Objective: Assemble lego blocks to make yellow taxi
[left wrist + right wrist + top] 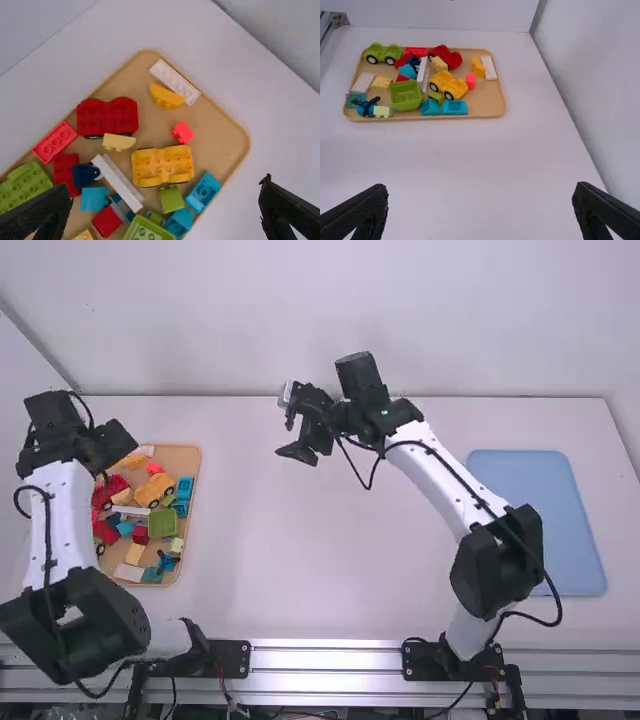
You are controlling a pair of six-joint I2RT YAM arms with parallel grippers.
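My left gripper [118,444] hangs over the upper left part of the wooden tray; in the left wrist view the left gripper [165,197] is open, nothing between its fingers. Below it lie a yellow wheeled base [163,166], a yellow curved piece [166,96], a pale yellow piece [119,142] and a small red block [183,132]. My right gripper [285,426] is above the table right of the tray; in the right wrist view the right gripper [480,192] stands wide open and holds nothing. From there the yellow wheeled base [448,85] shows among the other blocks.
The tray [187,457] also holds a green open box [405,95], a red wheeled base [107,116], a white long block [175,81], blue blocks and several others. A blue mat [537,520] lies at the table's right. Walls stand behind and beside the table.
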